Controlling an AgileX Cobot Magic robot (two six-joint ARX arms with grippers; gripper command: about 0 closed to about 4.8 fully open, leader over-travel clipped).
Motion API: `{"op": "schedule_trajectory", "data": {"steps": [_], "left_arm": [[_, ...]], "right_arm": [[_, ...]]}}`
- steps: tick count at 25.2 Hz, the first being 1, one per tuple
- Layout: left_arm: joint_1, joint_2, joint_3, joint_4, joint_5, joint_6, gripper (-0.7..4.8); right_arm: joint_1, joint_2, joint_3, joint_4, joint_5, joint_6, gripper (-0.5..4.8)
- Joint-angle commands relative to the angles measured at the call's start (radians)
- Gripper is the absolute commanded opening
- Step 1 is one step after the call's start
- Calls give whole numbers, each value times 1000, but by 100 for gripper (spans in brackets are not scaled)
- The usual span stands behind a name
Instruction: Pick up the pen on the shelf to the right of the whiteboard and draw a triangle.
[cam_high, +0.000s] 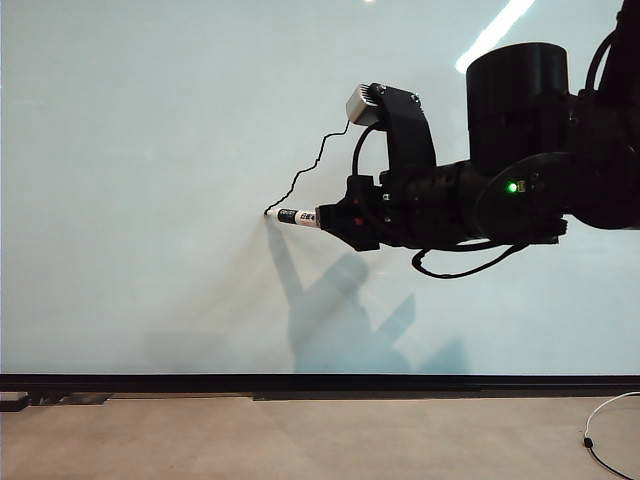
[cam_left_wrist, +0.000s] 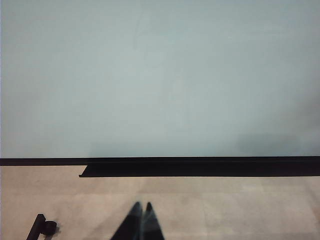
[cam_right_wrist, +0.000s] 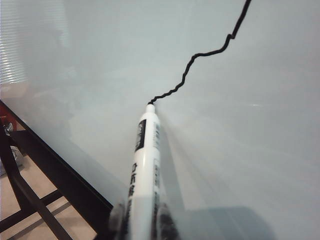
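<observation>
Black housing of the right arm fills the exterior view at two to three o'clock, and its right claw (cam_high: 338, 221) is clamped on the pen (cam_high: 296, 216), which points toward nine o'clock with its tip touching the whiteboard (cam_high: 130, 180); from the tip one wobbly black stroke (cam_high: 305, 170) climbs toward one o'clock, so I judge the pickup done and only the first side of the triangle drawn, two sides left. From the left wrist view, the left claw (cam_left_wrist: 141, 206) sits at six o'clock with its tips pressed together, empty, above the pale surface (cam_left_wrist: 240, 210) and well short of the board's black lower strip (cam_left_wrist: 200, 161). From the right wrist view, the pen barrel rises from six o'clock toward the stroke's end near centre; its black label bands carry small print, too blurred to read.
</observation>
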Motion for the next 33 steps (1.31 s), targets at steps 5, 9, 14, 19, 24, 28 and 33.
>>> {"op": "schedule_trajectory", "data": {"steps": [5, 9, 14, 19, 24, 28, 33], "left_arm": [[0, 0, 3, 7, 4, 0, -5], [0, 0, 3, 7, 4, 0, -5], [0, 0, 3, 7, 4, 0, -5], [0, 0, 3, 6, 4, 0, -5], [0, 0, 3, 7, 4, 0, -5], [0, 0, 3, 7, 4, 0, -5], [0, 0, 3, 6, 4, 0, -5]], "right_arm": [[10, 12, 8, -5, 29, 10, -3], [16, 12, 13, -5, 29, 10, -3], [27, 12, 19, -12, 34, 8, -3], [27, 12, 18, -12, 44, 3, -3], [25, 11, 17, -12, 63, -18, -3], [17, 11, 16, -12, 72, -18, -3], [5, 9, -5, 5, 85, -18, -3]]}}
